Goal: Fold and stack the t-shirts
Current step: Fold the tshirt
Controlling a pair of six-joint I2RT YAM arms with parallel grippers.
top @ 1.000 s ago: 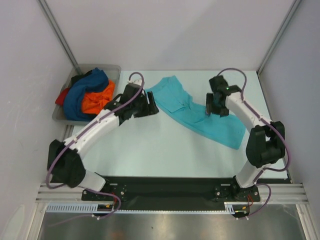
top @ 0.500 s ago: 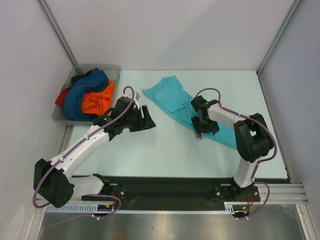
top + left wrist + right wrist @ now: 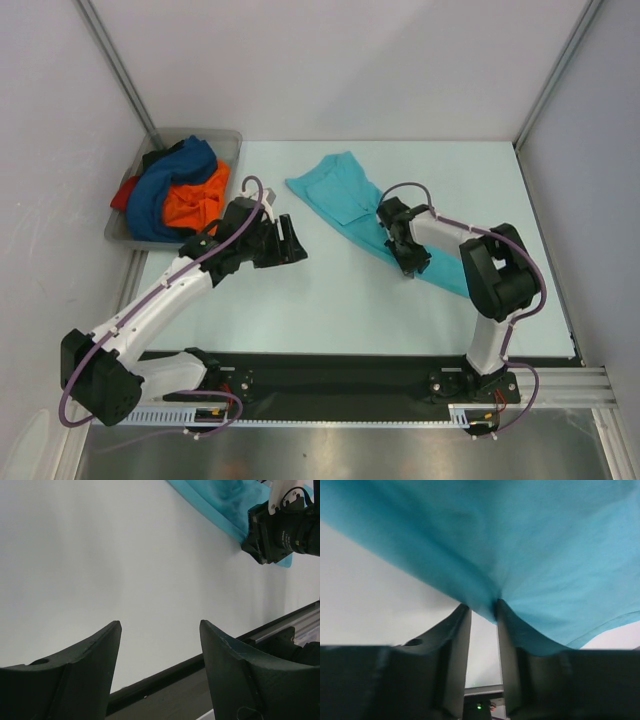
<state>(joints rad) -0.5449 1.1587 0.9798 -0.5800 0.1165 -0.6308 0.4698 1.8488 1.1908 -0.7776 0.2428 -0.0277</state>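
Your right gripper [image 3: 408,258] had come nearer, pinching the one turquoise shirt [image 3: 338,188]; your left gripper [image 3: 293,240] gaped empty; four shirts [image 3: 175,182] lay in one tray [image 3: 228,140].

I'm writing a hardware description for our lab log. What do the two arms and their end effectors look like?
The left arm and right arm have white link shells with black joint housings. A purple cable loops along each. The left end effector and right end effector each have two dark tapering fingers.
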